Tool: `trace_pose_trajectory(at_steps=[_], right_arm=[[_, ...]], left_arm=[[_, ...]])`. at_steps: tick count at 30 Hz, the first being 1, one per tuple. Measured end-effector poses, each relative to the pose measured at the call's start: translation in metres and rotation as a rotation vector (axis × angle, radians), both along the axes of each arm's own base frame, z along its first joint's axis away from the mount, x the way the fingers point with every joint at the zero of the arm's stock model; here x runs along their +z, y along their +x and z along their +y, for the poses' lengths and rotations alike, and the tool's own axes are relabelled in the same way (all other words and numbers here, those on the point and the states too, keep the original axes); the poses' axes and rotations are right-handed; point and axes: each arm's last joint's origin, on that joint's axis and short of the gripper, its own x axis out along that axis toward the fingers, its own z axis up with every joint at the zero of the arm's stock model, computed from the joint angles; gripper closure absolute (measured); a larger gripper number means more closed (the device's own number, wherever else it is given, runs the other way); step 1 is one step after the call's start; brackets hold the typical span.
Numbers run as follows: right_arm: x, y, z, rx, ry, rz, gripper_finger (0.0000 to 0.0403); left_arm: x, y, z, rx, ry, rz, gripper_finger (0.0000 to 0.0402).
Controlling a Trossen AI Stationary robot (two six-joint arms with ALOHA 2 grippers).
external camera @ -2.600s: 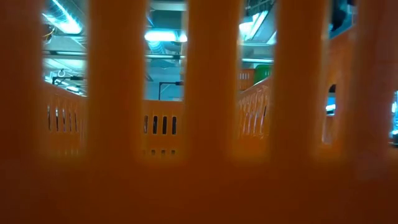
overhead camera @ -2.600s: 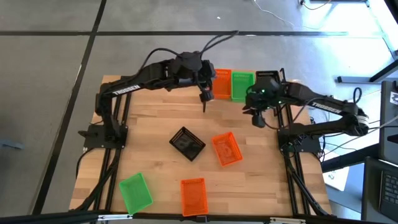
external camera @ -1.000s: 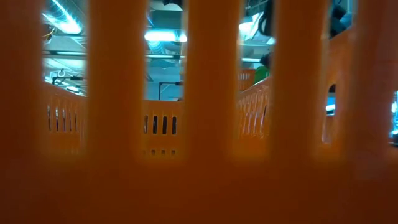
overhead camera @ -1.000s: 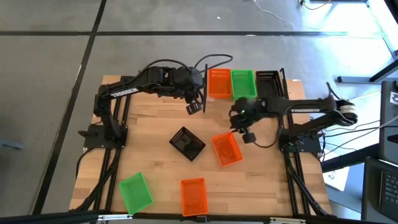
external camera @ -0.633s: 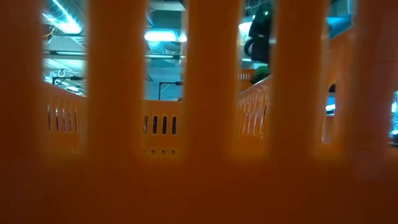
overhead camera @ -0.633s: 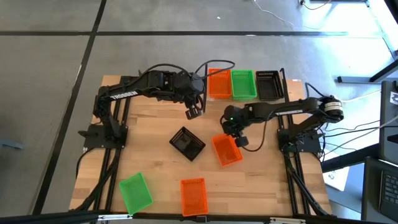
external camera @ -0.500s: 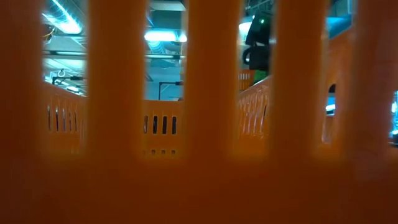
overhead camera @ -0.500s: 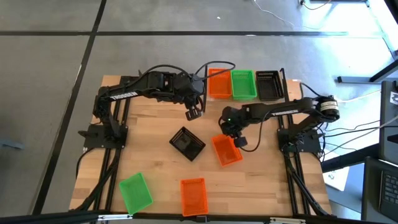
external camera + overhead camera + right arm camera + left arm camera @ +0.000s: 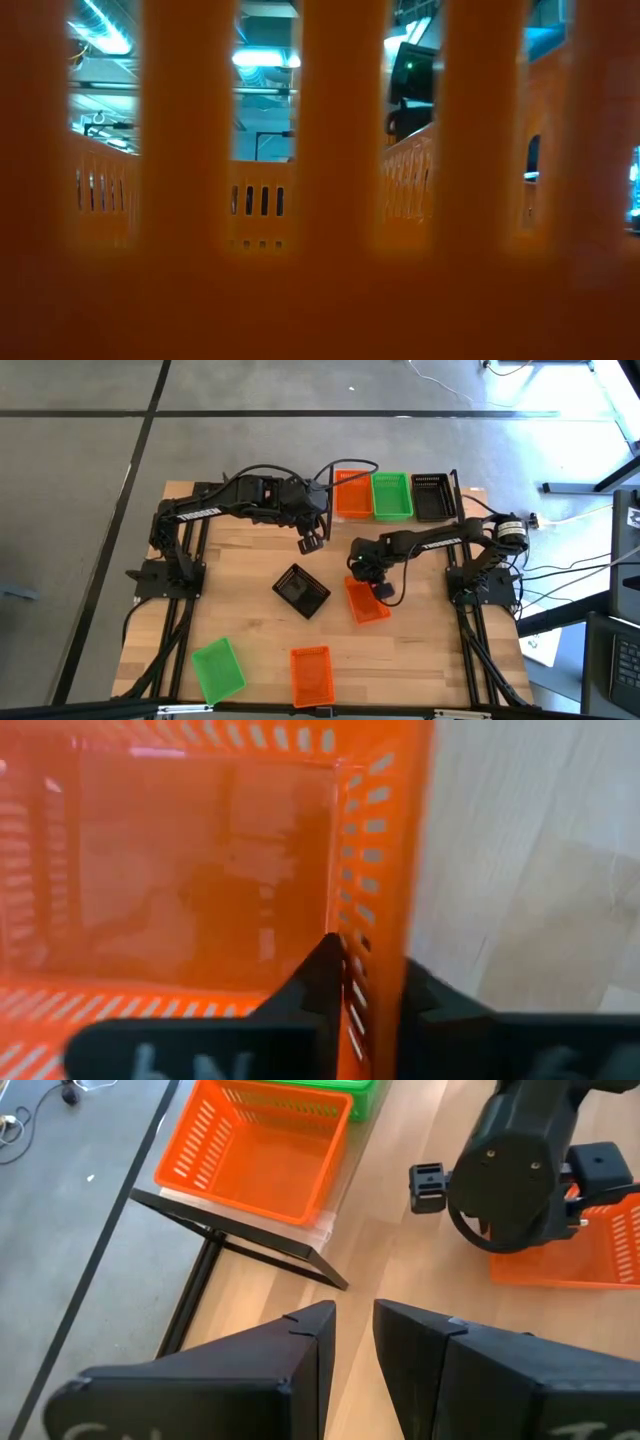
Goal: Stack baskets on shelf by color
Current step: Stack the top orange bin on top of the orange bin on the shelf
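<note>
Orange basket (image 9: 366,602) wall between right jaws.

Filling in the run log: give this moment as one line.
right gripper: astride wall of loose orange basket, mid-table | left gripper: empty, hovering near shelf | loose: black basket

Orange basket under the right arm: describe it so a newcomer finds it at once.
On the wooden table, look mid-right, below the shelf. The orange basket lies beside the tilted black basket; unlike the other loose orange basket, one wall sits between the right gripper jaws.
</note>
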Motion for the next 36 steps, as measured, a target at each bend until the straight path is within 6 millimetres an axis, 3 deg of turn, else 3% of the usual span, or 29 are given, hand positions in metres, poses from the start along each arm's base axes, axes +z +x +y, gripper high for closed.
trace_pose_trajectory(at_steps=[2,6,11,18,28,36], right_arm=[[0.002,0.0,0.0,-0.03,0.019,-0.003,0.039],[0.006,0.0,0.001,-0.059,0.066,0.007,0.0397],[0.032,0.005,0.001,-0.105,0.095,0.097,0.0401],[0.093,0.02,0.0,-0.126,0.105,0.11,0.0402],[0.191,0.027,-0.005,-0.213,0.003,-0.038,0.0403],[0.264,0.015,-0.04,-0.297,-0.127,-0.25,0.0403]], left_arm=[[0.0,0.0,0.0,0.0,0.001,0.001,0.0337],[0.0,0.0,0.0,-0.001,0.001,0.002,0.0337],[0.0,0.0,0.0,-0.001,0.001,0.004,0.0337],[0.006,-0.012,-0.001,-0.001,0.0,0.022,0.0337],[0.035,-0.054,-0.004,0.0,0.005,-0.035,0.0337],[0.042,-0.061,-0.004,0.0,0.007,-0.067,0.0337]])
